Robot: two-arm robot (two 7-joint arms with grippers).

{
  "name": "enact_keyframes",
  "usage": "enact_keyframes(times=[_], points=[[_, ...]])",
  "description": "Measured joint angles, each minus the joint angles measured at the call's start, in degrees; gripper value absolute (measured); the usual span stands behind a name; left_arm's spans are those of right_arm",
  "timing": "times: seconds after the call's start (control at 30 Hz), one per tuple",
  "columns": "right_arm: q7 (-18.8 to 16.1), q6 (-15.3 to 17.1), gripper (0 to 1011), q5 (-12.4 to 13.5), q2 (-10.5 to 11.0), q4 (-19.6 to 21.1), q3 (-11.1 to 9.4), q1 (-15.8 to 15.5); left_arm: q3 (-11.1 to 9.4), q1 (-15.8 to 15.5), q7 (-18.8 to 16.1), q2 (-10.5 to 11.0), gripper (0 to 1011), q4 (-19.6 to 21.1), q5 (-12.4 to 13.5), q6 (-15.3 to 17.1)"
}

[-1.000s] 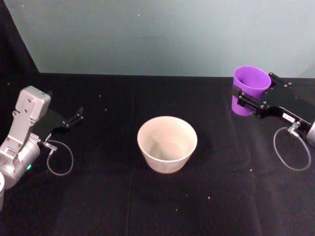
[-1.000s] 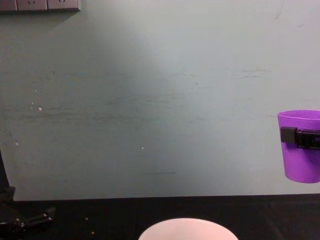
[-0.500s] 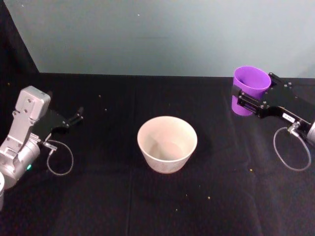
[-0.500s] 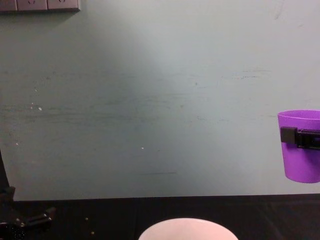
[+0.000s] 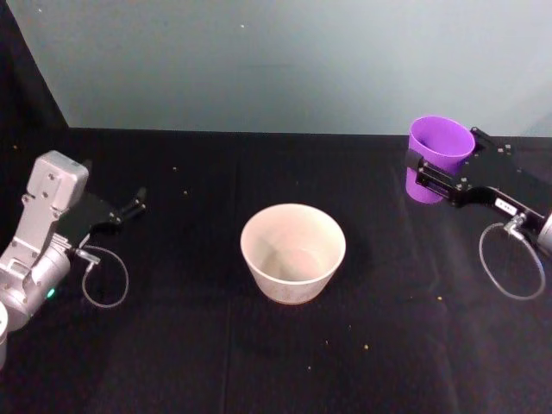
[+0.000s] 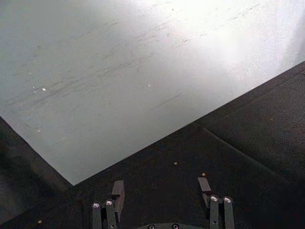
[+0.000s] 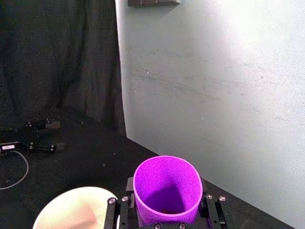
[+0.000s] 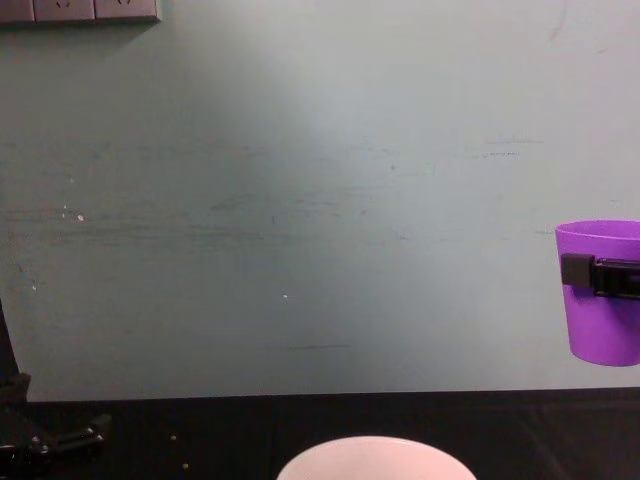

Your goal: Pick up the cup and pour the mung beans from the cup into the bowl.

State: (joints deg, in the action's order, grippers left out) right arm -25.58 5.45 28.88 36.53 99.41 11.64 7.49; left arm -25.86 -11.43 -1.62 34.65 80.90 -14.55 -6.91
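My right gripper (image 5: 443, 155) is shut on the purple cup (image 5: 440, 136), holding it upright above the table at the far right. In the right wrist view the cup (image 7: 167, 183) sits between the fingers (image 7: 209, 210), with a few mung beans (image 7: 167, 210) showing dark at its bottom. The chest view has the cup (image 8: 603, 325) hanging clear of the table at the right edge. The pale bowl (image 5: 293, 280) stands at the table's middle, left of the cup and lower, its inside looking bare. My left gripper (image 5: 134, 205) rests open at the far left.
A few loose beans (image 5: 365, 348) lie scattered on the black cloth in front of and right of the bowl. A pale green wall (image 5: 276, 60) closes the back of the table. A cable loop (image 5: 509, 259) hangs under the right arm.
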Motion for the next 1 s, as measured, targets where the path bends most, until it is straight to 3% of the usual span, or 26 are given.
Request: enact_keyframes(times=[1.0], points=[[0.00,0.00,724,0.00,0.00,0.00,0.00,0.00,0.00,0.00,0.00,0.00,1000,0.00,0.00,0.00]])
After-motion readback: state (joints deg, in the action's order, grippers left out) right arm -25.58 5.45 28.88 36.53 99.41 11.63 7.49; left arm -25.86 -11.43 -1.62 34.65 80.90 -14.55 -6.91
